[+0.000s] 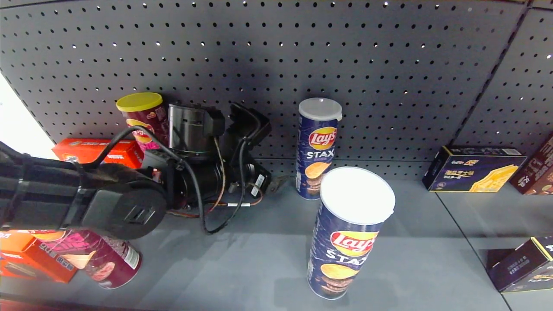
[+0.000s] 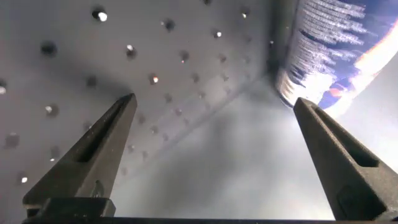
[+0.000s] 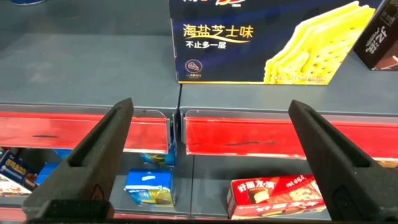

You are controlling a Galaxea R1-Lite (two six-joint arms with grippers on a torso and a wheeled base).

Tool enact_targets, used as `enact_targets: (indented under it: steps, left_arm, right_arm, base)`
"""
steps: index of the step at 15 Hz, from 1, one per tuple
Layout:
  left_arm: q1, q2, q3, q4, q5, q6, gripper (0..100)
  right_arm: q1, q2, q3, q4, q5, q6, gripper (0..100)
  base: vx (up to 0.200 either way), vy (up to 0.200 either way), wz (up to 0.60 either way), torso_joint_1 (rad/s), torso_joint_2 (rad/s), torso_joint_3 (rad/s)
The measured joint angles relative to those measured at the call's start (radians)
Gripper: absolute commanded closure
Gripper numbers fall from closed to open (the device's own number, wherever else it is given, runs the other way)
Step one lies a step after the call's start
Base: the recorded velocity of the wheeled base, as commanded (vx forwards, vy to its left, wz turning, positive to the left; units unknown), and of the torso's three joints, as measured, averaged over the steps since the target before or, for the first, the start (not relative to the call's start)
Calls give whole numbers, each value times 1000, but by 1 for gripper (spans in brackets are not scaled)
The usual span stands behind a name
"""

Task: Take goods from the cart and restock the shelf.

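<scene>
Spread and empty by the back panel, the left gripper could topple the yellow-lidded can beside its arm while backing out.

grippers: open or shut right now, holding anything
Left gripper: open, holding nothing.
Right gripper: open, holding nothing.

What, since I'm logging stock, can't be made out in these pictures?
Yellow-lidded can: bottom hidden behind the left arm, head view.
Lying red can: one end under that arm, head view.
Front orange box: cut by the edge, head view.
Blue can: blurred, cut off, left wrist view.
</scene>
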Motion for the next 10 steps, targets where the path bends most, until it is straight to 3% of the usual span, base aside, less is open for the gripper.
enact_targets:
  steps: [5, 10]
  left_arm:
    - [-36, -163, 95, 2, -29, -2, 0]
    - [-89, -352, 316, 3, -52, -3, 0]
  right_arm:
    - [0, 0, 0, 0, 0, 0, 0]
    - [0, 0, 0, 0, 0, 0, 0]
  base:
    - [0, 0, 0, 0, 0, 0]
    - [0, 0, 0, 0, 0, 0]
